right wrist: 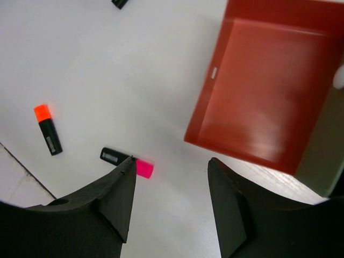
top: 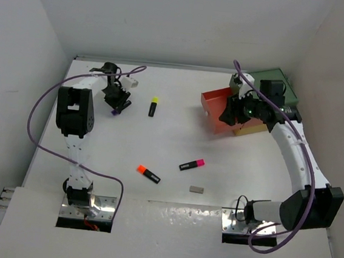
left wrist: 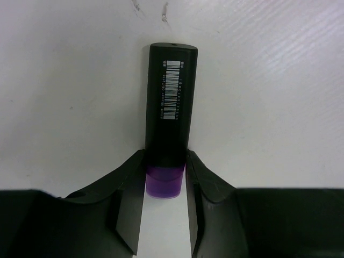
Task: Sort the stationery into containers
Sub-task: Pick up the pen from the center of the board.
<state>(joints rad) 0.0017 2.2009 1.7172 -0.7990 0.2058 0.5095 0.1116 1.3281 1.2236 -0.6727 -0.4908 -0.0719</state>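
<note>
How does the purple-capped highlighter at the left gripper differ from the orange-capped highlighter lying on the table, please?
The purple-capped highlighter is pinched near its cap by the left gripper; the orange-capped highlighter lies free, untouched. The purple one sits at the far left of the table, the orange one nearer the front middle. Caps differ: purple against orange. Both have short black bodies.

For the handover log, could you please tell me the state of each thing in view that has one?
left gripper: shut on the purple highlighter.
purple highlighter: capped, gripped near its cap.
right gripper: open, empty.
coral-red drawer: pulled out, nothing visible inside.
green drawer: partly hidden by the right arm, cannot tell.
yellow highlighter: capped, loose on the table.
orange highlighter: capped, loose on the table.
pink highlighter: capped, loose on the table.
</note>
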